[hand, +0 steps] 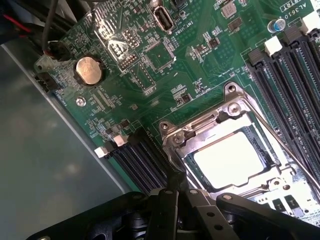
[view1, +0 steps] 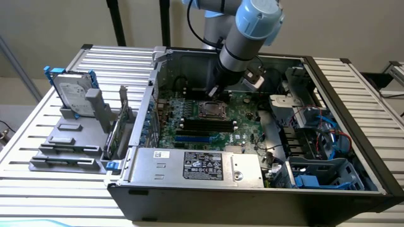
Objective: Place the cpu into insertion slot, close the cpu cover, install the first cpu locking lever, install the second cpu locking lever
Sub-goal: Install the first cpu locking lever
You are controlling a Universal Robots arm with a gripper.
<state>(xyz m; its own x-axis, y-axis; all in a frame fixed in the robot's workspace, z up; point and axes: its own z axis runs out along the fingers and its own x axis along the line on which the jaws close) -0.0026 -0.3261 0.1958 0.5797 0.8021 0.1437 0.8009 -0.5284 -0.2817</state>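
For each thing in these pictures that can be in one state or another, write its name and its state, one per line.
cpu: seated in the insertion slot.
cpu cover: down over the cpu, framing it.
gripper: fingers shut, holding nothing, at the cover's edge.
computer case: side panel off, lying open.

A big black computer case [view1: 252, 198] lies open on a table of white slats [view1: 38, 189]. Inside is a green board [view1: 240, 127] with long black memory slots [view1: 205, 125] in the middle. A grey power box [view1: 196, 166] sits at the lower front. At the upper left stands a hard drive [view1: 74, 94] on a grey rack [view1: 69, 142]. A round silver battery [hand: 89, 70] shines on the board.
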